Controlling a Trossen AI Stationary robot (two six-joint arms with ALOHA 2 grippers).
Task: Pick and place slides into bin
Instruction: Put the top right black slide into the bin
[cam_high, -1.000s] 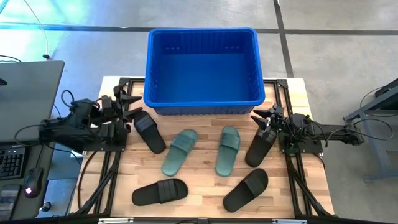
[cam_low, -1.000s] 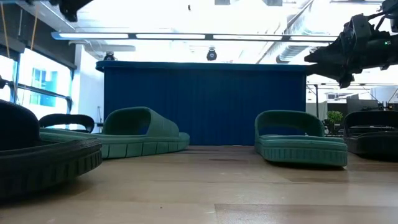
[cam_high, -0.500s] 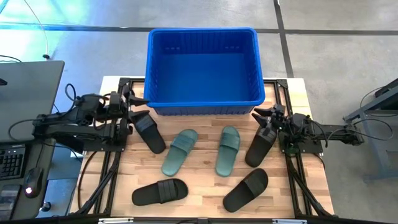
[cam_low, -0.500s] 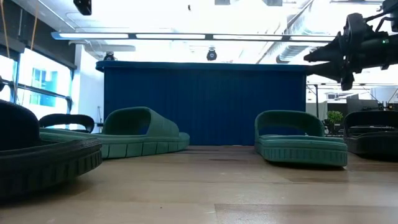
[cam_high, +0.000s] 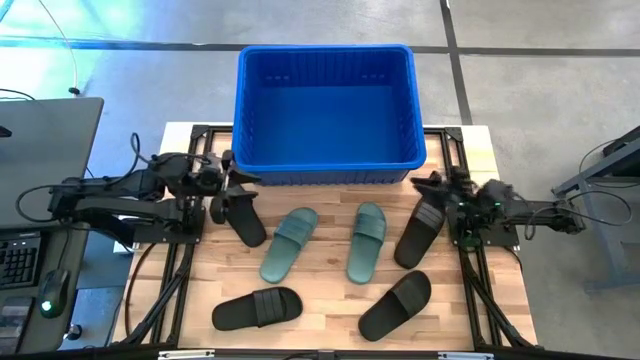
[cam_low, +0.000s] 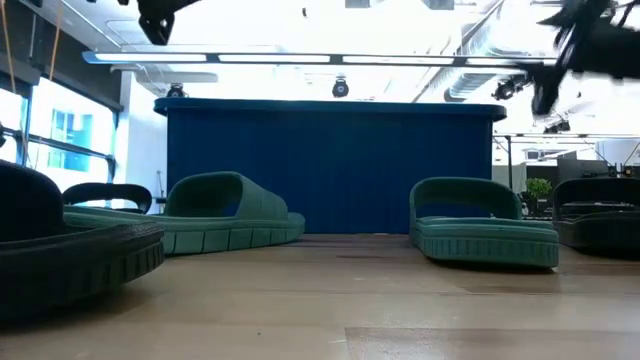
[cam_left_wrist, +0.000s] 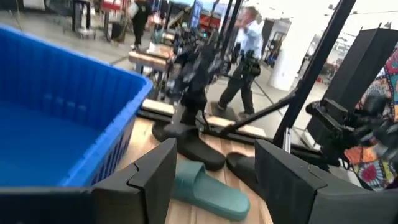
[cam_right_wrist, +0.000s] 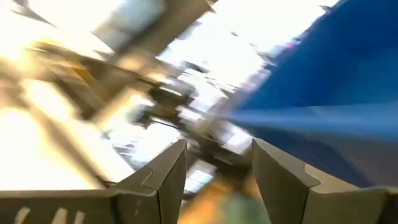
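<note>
The blue bin (cam_high: 326, 105) stands at the table's far edge, with nothing in it. Six slides lie soles down on the wooden table: two green ones (cam_high: 290, 243) (cam_high: 367, 240) in the middle, and black ones at the left (cam_high: 244, 220), right (cam_high: 417, 236), near left (cam_high: 257, 308) and near right (cam_high: 395, 305). My left gripper (cam_high: 236, 187) is open and empty above the left black slide's far end, close to the bin's near wall. My right gripper (cam_high: 434, 184) is open and empty above the right black slide's far end.
Black frame rails (cam_high: 180, 270) run along both sides of the table. A laptop (cam_high: 45, 150) and a keyboard lie off the table's left side. People stand in the room beyond the table in the left wrist view (cam_left_wrist: 239, 59).
My left gripper has gone toward the table's right edge, along the bin's near wall, and now stands over the left black slide's far end. My right gripper has risen a little and tipped upward. No slide has moved.
</note>
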